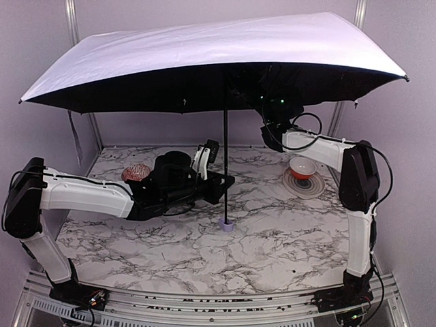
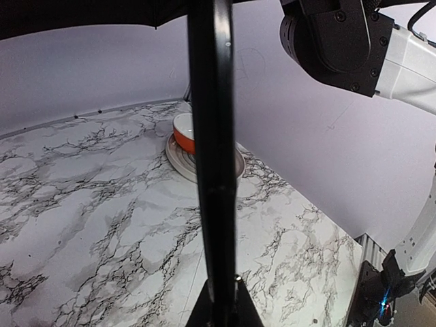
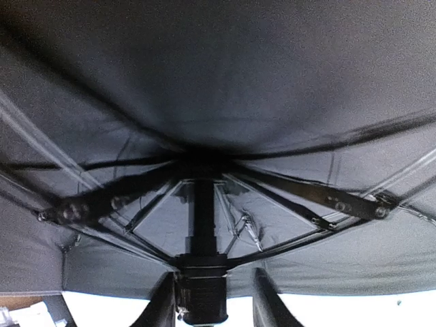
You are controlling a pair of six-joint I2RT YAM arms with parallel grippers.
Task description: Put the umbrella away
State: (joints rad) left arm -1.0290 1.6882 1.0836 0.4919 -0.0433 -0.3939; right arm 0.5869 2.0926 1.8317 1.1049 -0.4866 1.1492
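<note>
Low in the middle of the overhead view, the handle [image 1: 226, 225] of the umbrella [image 1: 204, 48] hangs above the marble table [image 1: 286, 238], and the thin shaft [image 1: 225, 136] rises straight up from it. Just above the handle, the left gripper [image 1: 219, 182] reaches in from the left of the frame and is closed around the shaft, holding it upright. Farther back on the right, a bowl [image 1: 301, 166] sits on a plate [image 1: 304, 187], well apart from the shaft. Highest and farthest, the right gripper [image 3: 208, 303] is up beneath the spread canopy [image 1: 306, 41]. Its fingers are parted either side of the slider [image 3: 201, 286] with a gap showing, gripping nothing. The umbrella is fully open, so the closing step looks barely begun. Next, I judge, the right fingers must pinch the slider and draw it down the shaft while the left holds firm.
</note>
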